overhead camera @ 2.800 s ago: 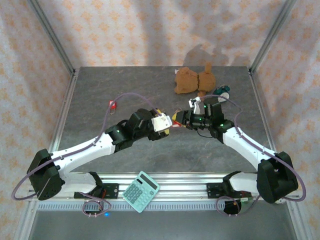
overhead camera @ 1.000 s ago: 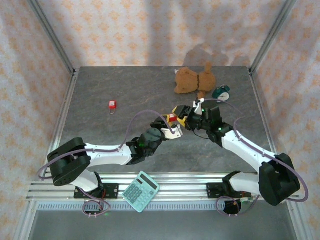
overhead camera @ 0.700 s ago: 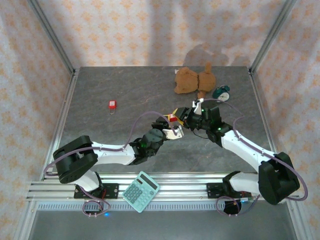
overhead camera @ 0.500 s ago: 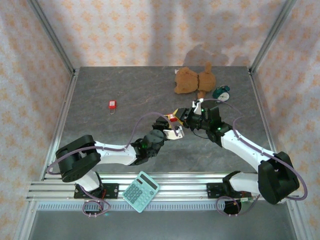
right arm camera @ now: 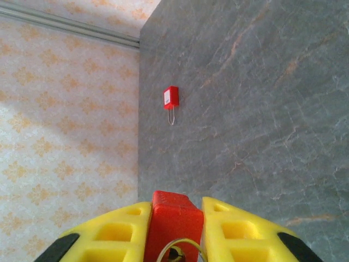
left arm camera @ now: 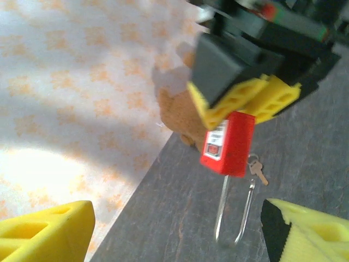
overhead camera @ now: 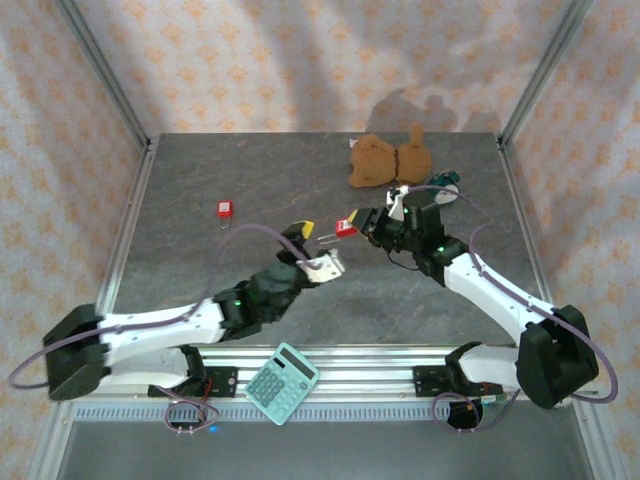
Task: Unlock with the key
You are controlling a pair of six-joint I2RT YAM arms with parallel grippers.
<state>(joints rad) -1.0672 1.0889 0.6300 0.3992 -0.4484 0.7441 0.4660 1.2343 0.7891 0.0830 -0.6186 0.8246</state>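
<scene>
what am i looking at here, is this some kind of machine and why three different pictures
A left robot arm and a right robot arm are bolted to a table. The wide picture looks down from above; the other two come from a camera on each wrist. The right arm's fingers pinch a red padlock, with a small key dangling beside it. The left arm's fingers stand open, holding nothing. On the table lie a second red padlock and a brown plush toy; a calculator sits on the near rail.

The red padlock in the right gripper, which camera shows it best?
The left wrist view: the red padlock hangs whole from the right gripper, with shackle and key plain. Right wrist view: one end, between the fingers. Top view: a small speck.
</scene>
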